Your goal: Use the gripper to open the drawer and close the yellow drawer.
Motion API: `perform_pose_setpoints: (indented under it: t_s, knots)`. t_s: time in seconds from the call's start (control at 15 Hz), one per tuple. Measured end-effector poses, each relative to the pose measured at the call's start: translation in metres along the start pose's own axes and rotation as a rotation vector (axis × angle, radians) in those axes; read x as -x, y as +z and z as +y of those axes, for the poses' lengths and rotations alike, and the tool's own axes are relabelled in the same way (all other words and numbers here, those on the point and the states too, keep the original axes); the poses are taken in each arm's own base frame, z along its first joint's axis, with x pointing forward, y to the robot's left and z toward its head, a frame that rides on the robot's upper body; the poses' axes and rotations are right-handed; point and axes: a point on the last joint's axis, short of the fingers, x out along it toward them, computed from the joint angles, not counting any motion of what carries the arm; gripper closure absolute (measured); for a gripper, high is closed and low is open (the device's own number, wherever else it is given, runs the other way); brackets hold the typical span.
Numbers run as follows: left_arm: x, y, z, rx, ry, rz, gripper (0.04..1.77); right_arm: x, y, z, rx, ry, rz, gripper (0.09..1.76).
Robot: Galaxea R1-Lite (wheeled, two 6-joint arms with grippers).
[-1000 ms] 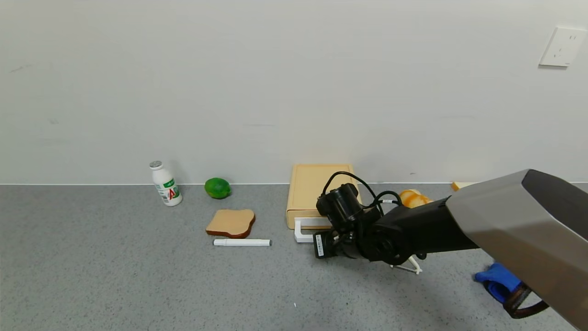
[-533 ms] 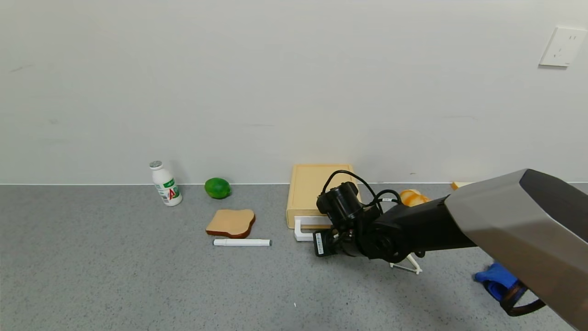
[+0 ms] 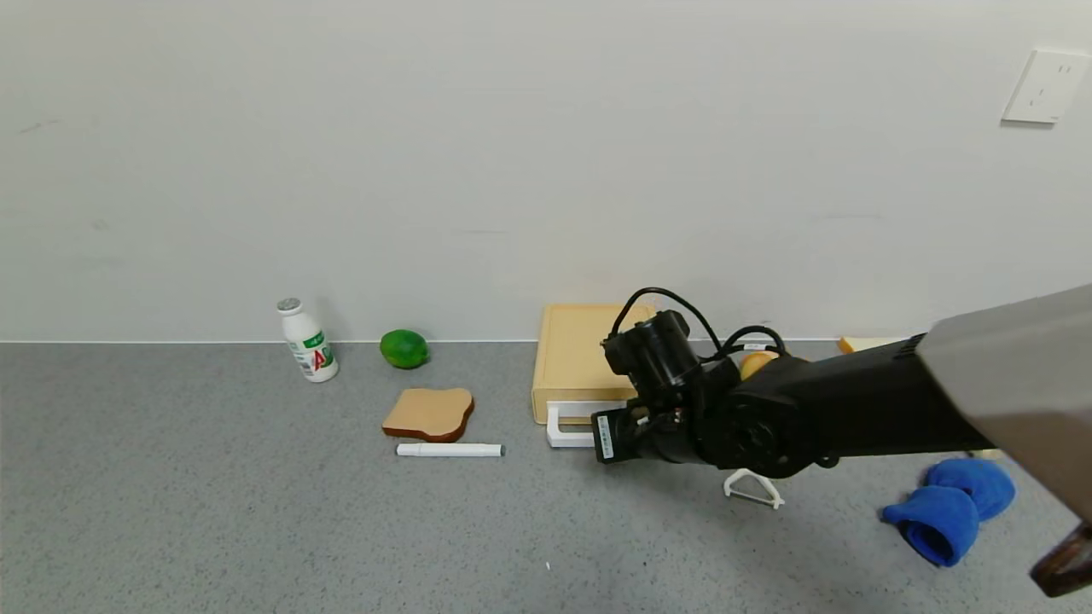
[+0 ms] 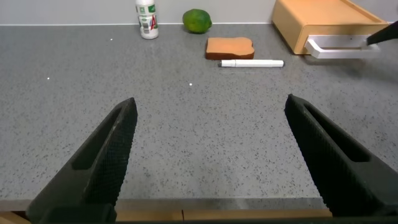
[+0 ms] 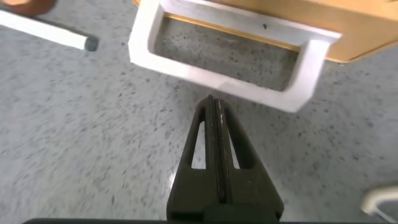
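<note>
The pale yellow-tan drawer box (image 3: pixel 584 350) lies flat against the back wall, its white loop handle (image 3: pixel 565 431) facing forward. Its drawer front looks about flush with the box. My right gripper (image 5: pixel 211 104) is shut and empty. Its tip points at the front bar of the handle (image 5: pixel 208 70) from just in front of it, apart from it. In the head view the black right hand (image 3: pixel 657 401) covers the box's front right corner. My left gripper (image 4: pixel 211 109) is open and empty, well above the table's front edge; the drawer (image 4: pixel 323 18) shows far off in its view.
A white bottle (image 3: pixel 308 340), a green lime (image 3: pixel 404 349), a toast slice (image 3: pixel 429 413) and a white marker (image 3: pixel 450 449) lie left of the drawer. A white peeler (image 3: pixel 752 488), blue cloth (image 3: pixel 951 507) and an orange bread piece (image 3: pixel 755 362) lie right.
My right arm has lifted the shut gripper a little. The blue cloth and peeler now show more fully.
</note>
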Motion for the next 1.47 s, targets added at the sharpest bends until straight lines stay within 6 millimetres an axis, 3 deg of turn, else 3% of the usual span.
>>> perform_pose_setpoints:
  t_s: [0.27, 0.53, 0.87, 0.93, 1.13, 1.47]
  knots:
    - [0.000, 0.000, 0.000, 0.000, 0.000, 0.000, 0.09, 0.065, 0.013, -0.012, 0.083, 0.092, -0.053, 1.73]
    - [0.000, 0.000, 0.000, 0.000, 0.000, 0.000, 0.09, 0.129, 0.020, -0.042, 0.146, 0.237, -0.114, 1.73]
    - [0.000, 0.000, 0.000, 0.000, 0.000, 0.000, 0.09, 0.181, 0.010, -0.081, 0.205, 0.271, -0.182, 1.71]
    - [0.000, 0.000, 0.000, 0.000, 0.000, 0.000, 0.09, 0.186, 0.007, -0.086, 0.200, 0.262, -0.188, 1.50]
    - [0.000, 0.000, 0.000, 0.000, 0.000, 0.000, 0.09, 0.198, -0.002, -0.093, 0.187, 0.249, -0.198, 1.07]
    - [0.000, 0.000, 0.000, 0.000, 0.000, 0.000, 0.09, 0.223, -0.021, -0.106, 0.165, 0.218, -0.227, 0.63]
